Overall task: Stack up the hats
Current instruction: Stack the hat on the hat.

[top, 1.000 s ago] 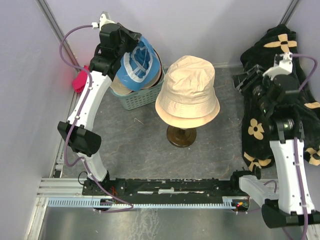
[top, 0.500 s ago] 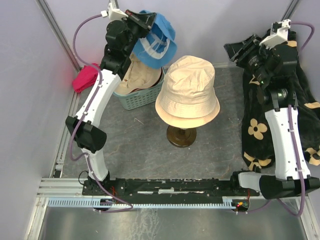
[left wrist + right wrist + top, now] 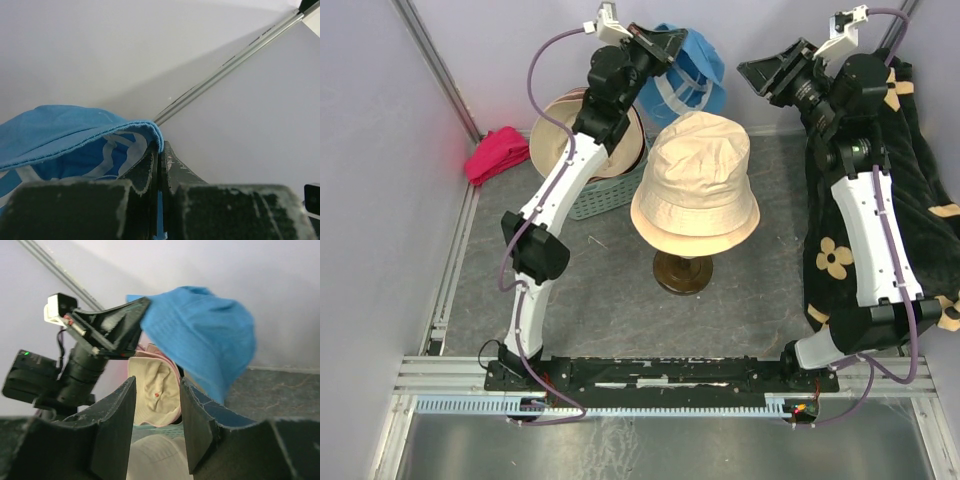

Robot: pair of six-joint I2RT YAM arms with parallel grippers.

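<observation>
Hats, top view: blue fabric bucket hat hanging high by back wall, brim pinched in left gripper, above and behind cream fabric bucket hat seated on dark round wooden stand mid-table. Tan fabric bucket hat lying in teal plastic basket left of stand (others under it, hard to tell apart). Right gripper raised near blue hat, not touching it, holding nothing. Large black cloth with beige flowers at right; small magenta cloth by left wall.

Left wrist view: jaws clamped tight on blue brim edge, fabric draping off to left.

Right wrist view: fingers partly apart, nothing between; blue hat ahead, dangling from left gripper over basket.
</observation>
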